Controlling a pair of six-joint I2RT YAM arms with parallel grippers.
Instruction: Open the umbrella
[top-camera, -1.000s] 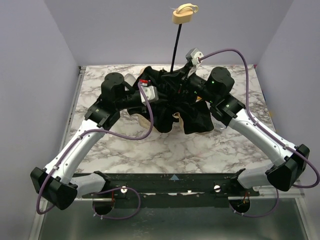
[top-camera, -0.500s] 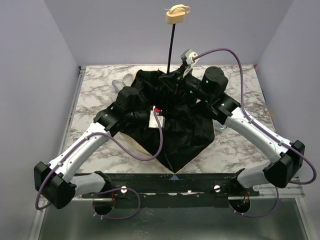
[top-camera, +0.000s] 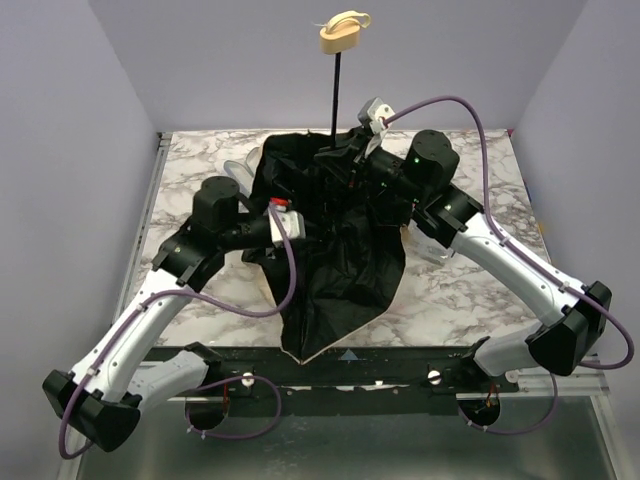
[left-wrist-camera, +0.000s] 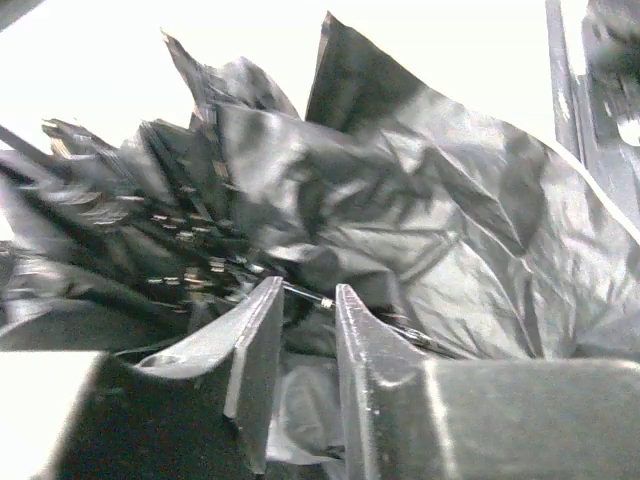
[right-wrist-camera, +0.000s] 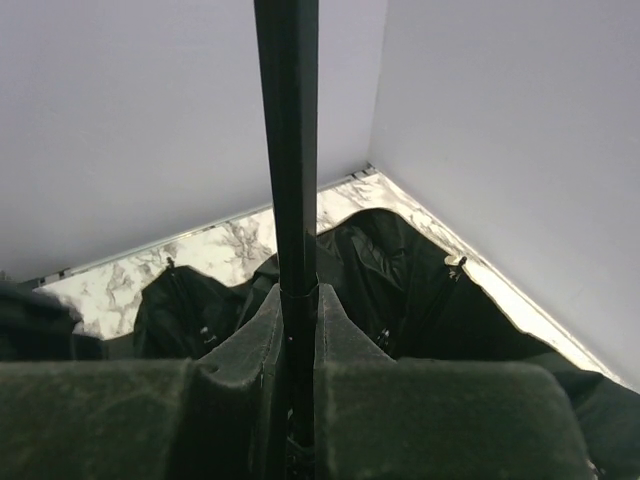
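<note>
The umbrella stands handle-up in the top view. Its oval tan handle (top-camera: 344, 30) tops the thin black shaft (top-camera: 335, 95). The black-lined canopy (top-camera: 345, 275) is held half spread above the marble table, one point reaching the front edge with a peach rim (top-camera: 300, 355). My right gripper (top-camera: 342, 160) is shut on the shaft (right-wrist-camera: 288, 120), fingers pressed to both sides (right-wrist-camera: 298, 292). My left gripper (top-camera: 303, 222) is at the canopy's left side. In its wrist view (left-wrist-camera: 308, 290) the jaws stand narrowly apart with crumpled fabric (left-wrist-camera: 420, 220) between them and a thin rib across the tips.
The marble table (top-camera: 470, 290) is walled by lavender panels on three sides. A pale object (top-camera: 237, 167) peeks out behind the canopy at the back left, another (top-camera: 432, 250) under the right arm. A black metal rail (top-camera: 350, 365) runs along the front edge.
The canopy went from bunched to spread, then stretched toward the front edge. The handle shifted left. My left gripper pushed into the canopy's middle, then drew back left.
</note>
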